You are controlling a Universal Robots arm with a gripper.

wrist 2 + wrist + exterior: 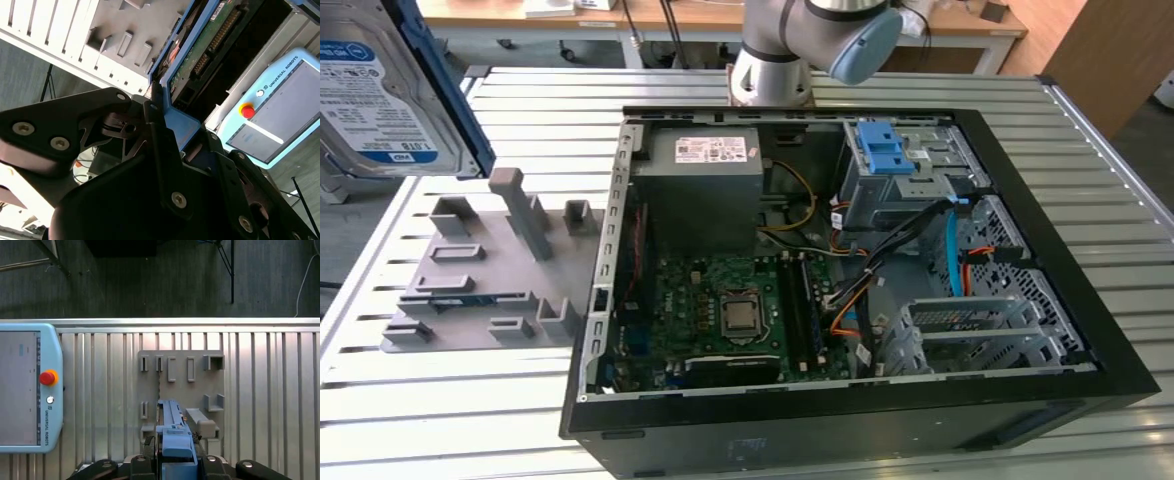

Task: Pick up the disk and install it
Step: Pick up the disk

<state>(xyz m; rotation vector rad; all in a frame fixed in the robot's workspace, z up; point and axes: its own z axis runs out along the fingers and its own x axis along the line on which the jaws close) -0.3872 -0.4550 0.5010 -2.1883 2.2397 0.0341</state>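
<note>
The disk [380, 90] hangs in the air at the exterior view's far left, above the table, showing its white label with a blue band and its blue carrier frame. In the second wrist view my gripper [177, 125] is shut on the blue frame at one end of the disk [210, 40], whose green circuit board side faces the camera. The first wrist view looks down past the gripper [175, 463] along the disk's blue edge [172, 422], with the grey fixture plate [180, 390] beneath it.
The open computer case [854, 420] lies at the table's middle, with a grey drive bay and blue latch bracket [887, 150] at its back right and the power supply [698, 185] beside it. A teach pendant [25, 390] lies on the slatted table. The fixture plate [480, 270] carries upright posts.
</note>
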